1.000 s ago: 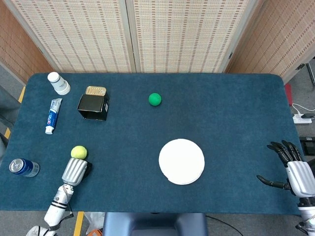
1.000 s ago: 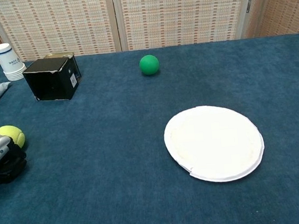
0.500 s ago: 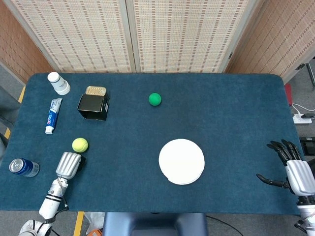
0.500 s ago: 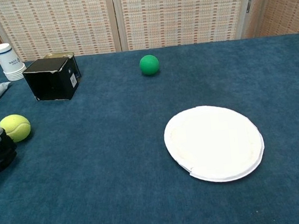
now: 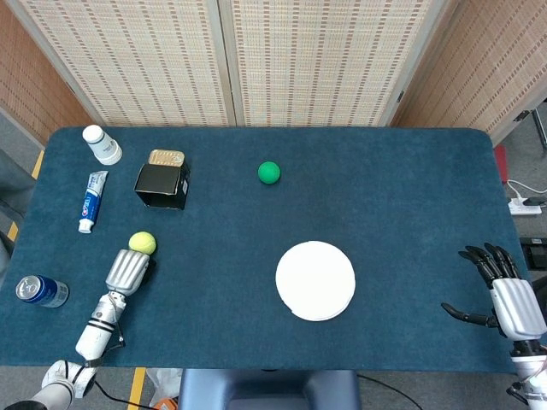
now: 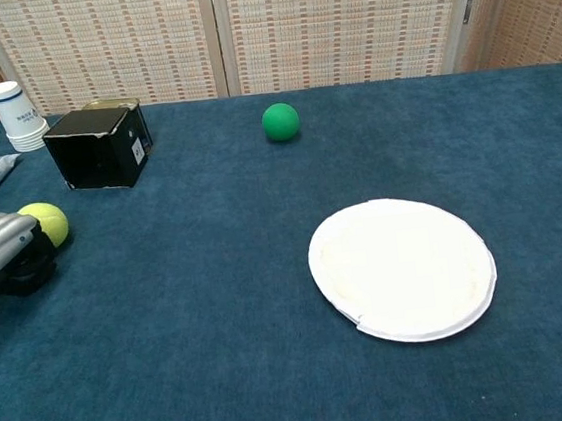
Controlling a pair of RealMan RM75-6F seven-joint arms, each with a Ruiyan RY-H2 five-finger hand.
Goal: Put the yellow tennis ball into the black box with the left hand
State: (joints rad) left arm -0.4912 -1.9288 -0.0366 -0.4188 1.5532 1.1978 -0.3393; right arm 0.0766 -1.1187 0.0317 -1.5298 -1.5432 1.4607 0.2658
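Left hand (image 5: 128, 270) low over the dark blue carpeted surface (image 5: 393, 188) near the left front edge, silver back uppermost, forearm trailing toward the front edge; fingers curled under and pointing toward the yellow tennis ball (image 5: 142, 243). In the chest view, left hand (image 6: 2, 253) at the near left side of the yellow tennis ball (image 6: 45, 223), touching or just beside it; whether the fingers enclose the ball: cannot tell. Ball on the surface, near the black box (image 5: 161, 185) but outside it, on its front side. Right hand (image 5: 504, 295) at the right front corner, fingers spread, thumb out to the side, holding nothing. Compared with half a second earlier: left hand moved forward and slightly right, closing the gap to the ball; ball shifted a little farther from the front edge, toward the black box. Right hand nearly unchanged. Elsewhere on the surface: round white paper plate (image 5: 315, 280), small green ball (image 5: 269, 172), stack of white paper cups, toothpaste tube (image 5: 92, 201), blue drink can (image 5: 41, 291), gold tin (image 5: 166, 158) touching the far side of the black box.
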